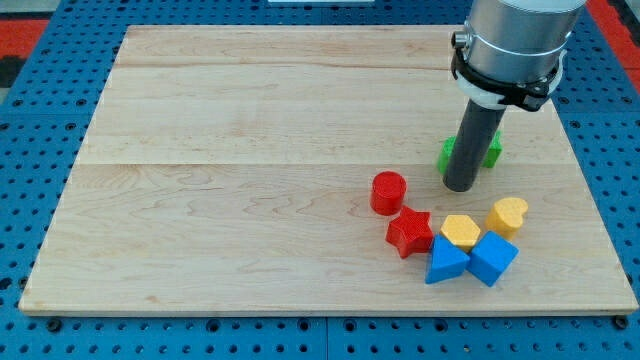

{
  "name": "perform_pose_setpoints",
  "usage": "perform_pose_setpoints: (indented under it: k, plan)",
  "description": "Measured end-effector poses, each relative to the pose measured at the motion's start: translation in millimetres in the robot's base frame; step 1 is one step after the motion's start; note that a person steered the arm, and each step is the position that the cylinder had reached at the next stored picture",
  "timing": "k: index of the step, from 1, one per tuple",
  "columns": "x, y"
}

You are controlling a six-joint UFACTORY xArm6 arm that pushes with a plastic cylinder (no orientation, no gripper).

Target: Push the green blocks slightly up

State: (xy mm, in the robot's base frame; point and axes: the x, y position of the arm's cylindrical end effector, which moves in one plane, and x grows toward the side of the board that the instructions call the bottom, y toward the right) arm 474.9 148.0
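Wooden board (250, 150) | upright rod, my tip (460, 187) touching green blocks (490, 150)

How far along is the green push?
Done: nothing I can confirm from one frame. In hand: my tip sits at the green blocks' lower edge, partly hiding them. Left: sliding them slightly toward the view's top, away from the red cylinder.

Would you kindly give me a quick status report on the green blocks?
My tip down at the green blocks' lower edge, partly hiding them. Path toward the view's top open. Red cylinder and other blocks sit below, out of the way.
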Motion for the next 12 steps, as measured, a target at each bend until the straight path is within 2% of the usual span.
perform_pose_setpoints:
  k: [2,3,4,5,6,7,8,9,10,11,12]
  plan:
    - [5.2,4.0]
    - [17.6,26.5]
    - [11.7,40.7]
    - [-15.1,3.6]
    - [-22.1,-5.5]
    - [0.6,12.1]
    - [-20.4,38.9]
    - [-36.7,16.2]
    - [2.6,11.5]
    - [12.1,-31.4]
    - [-23.5,-40.6]
